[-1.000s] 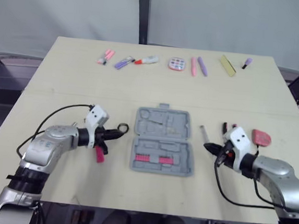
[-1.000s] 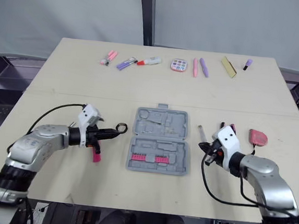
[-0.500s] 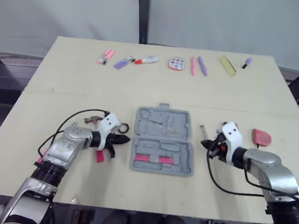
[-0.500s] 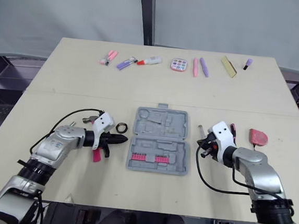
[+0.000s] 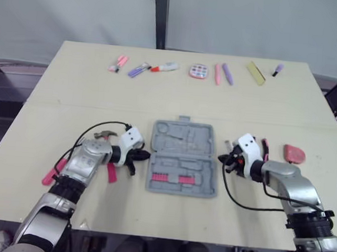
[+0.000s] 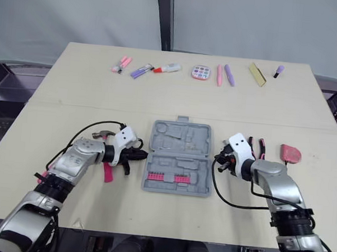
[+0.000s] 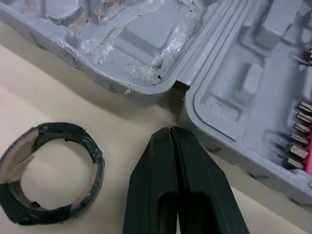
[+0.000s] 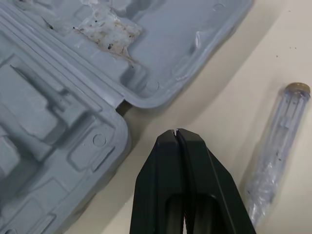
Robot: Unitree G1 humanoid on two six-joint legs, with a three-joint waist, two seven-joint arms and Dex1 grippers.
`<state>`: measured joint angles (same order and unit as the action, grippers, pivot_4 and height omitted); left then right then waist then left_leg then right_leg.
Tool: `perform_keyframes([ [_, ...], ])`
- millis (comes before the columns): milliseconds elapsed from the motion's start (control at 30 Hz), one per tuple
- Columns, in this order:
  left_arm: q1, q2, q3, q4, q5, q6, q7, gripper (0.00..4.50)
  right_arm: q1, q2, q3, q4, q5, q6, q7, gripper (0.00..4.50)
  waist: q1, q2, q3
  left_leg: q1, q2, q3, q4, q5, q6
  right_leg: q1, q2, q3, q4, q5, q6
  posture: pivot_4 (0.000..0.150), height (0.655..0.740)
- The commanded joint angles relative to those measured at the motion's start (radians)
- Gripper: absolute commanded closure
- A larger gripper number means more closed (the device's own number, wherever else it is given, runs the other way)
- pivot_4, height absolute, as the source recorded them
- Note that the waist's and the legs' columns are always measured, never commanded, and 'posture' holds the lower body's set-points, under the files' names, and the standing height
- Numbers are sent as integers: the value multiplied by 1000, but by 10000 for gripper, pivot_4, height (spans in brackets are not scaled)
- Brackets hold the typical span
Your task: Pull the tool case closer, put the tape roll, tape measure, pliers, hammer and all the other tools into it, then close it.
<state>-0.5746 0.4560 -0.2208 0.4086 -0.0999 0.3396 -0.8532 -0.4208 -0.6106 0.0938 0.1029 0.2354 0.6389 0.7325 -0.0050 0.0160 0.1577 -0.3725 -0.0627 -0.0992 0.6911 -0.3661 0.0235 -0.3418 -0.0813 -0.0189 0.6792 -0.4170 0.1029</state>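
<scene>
Two closed, empty claws, left gripper [image 5: 146, 155] and right gripper [image 5: 220, 159], flank the open grey tool case [image 5: 184, 163] (pink bits [image 5: 170, 178] inside).

The right gripper [image 8: 176, 132] has its two black fingers [image 8: 156, 185] pressed together, with no gap at the tips. The tips point at the open grey case [image 8: 161, 48], at the notch [image 8: 123, 105] where its two halves meet. A narrow strip of tabletop [image 8: 234, 87] separates the tips from the case edge. Whether the tips touch the tabletop cannot be determined.

Both case halves show moulded recesses. One half carries a patch of pale, speckled residue [image 8: 109, 30].

A clear-handled tool [image 8: 275, 146] lies flat on the tabletop just beside the fingers, apart from them and from the case. Its tan-capped end points away from the gripper.
</scene>
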Motion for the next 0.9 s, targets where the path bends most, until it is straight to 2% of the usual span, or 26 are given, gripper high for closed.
perform_keyframes([
  [33, -16, -15, -2, 12, 19, -31, -2, 44136, -11, 7, 3, -7, -7, -18, 15, 44183, 0, 0, 0, 0, 0, 0, 0, 0, 0, 0, 0, 0, 0, 0, 0, 1500, 7134],
  [600, -53, -76, 6, 116, 58, -107, 12, 44136, -41, 54, 33, 24, -38, -30, 30, 44183, 1, 0, 0, 0, -1, -1, 1, 0, 0, 0, -1, 0, 2, 0, 0, 1500, 7134],
  [900, -23, -76, -1, 64, 57, -85, -10, 44136, -4, 39, 28, -32, -34, -9, 51, 44183, 1, 0, 0, 0, -2, -2, 1, 0, 0, 0, -2, 0, 3, 0, 0, 1500, 7134],
])
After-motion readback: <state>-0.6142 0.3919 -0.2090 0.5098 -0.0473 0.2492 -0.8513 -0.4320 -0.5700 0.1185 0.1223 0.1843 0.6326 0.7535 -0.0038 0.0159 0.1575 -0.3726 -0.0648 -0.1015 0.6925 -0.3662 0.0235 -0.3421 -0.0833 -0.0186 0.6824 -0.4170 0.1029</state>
